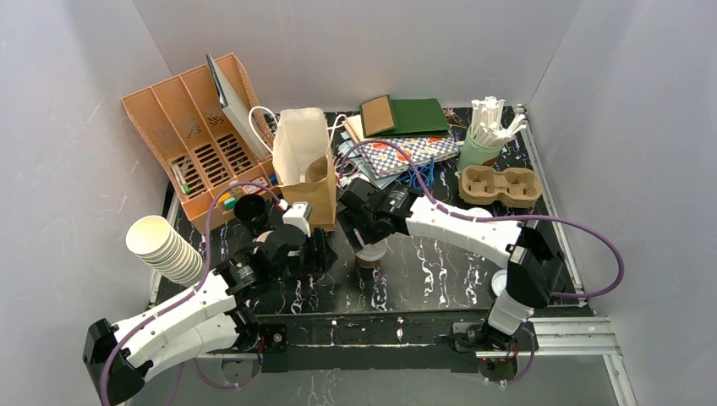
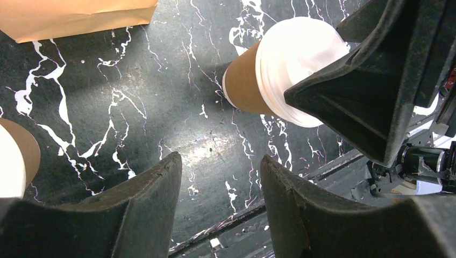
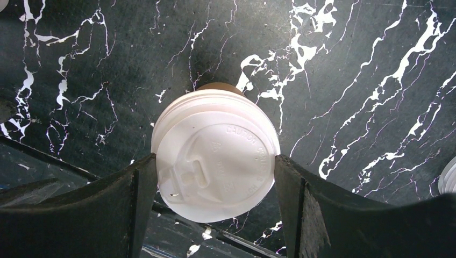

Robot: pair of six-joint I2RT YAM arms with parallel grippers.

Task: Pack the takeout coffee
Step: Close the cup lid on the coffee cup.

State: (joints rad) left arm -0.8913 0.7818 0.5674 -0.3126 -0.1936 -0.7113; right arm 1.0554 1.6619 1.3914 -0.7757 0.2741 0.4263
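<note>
The right fingers clasp the white lid of the takeout coffee cup from both sides, mid-counter, nearer its front edge. The left fingers stand half open and empty beside it.

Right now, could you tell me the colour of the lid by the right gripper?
The lid is white; clearest in right wrist view.
</note>
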